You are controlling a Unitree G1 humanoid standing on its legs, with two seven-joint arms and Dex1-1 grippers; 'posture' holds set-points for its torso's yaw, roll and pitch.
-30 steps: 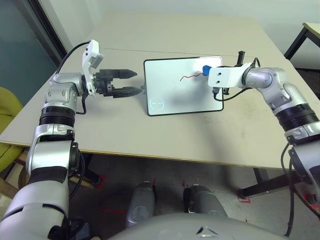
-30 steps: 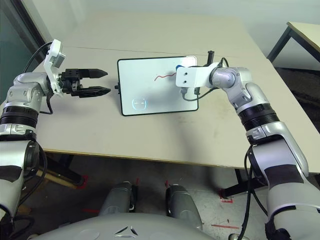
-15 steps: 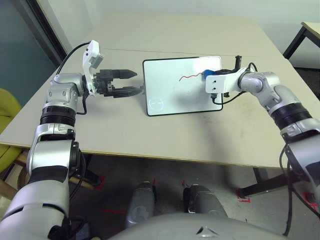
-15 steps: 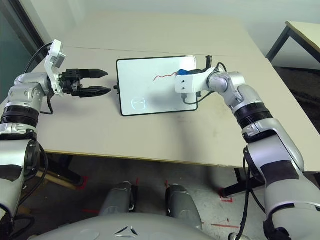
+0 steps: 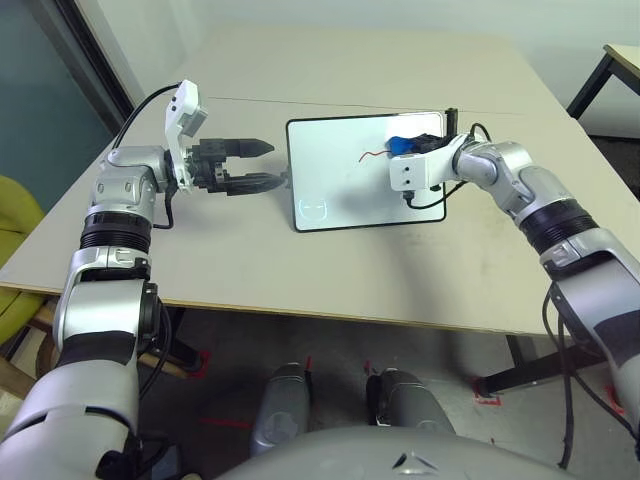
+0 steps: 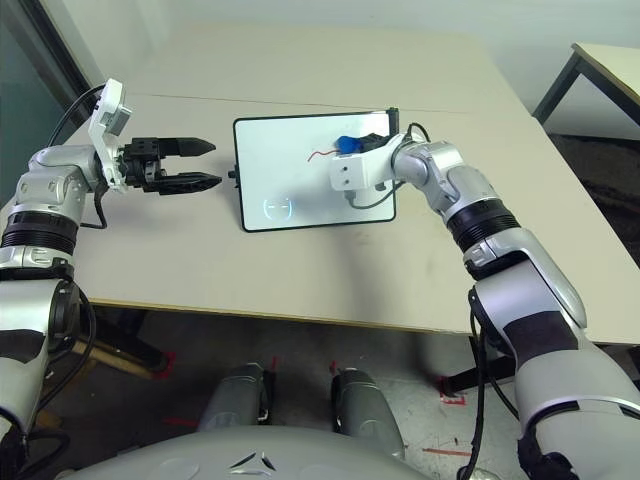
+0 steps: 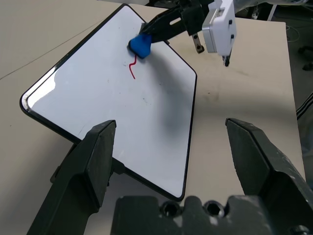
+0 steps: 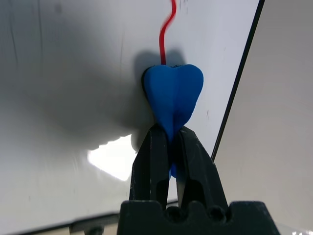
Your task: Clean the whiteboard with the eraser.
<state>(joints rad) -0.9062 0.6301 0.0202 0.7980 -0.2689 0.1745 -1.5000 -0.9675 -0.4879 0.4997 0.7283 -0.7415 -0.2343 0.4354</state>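
Whiteboard flat at table centre, mostly white. Right gripper, clamped on the blue eraser, presses it at the red squiggle's 2 o'clock end; that line remains. Left gripper, jaws apart, waits at the board's 9 o'clock edge.

I can read no text, label, brand or number anywhere; the whiteboard carries only a red squiggle and a faint circle mark.
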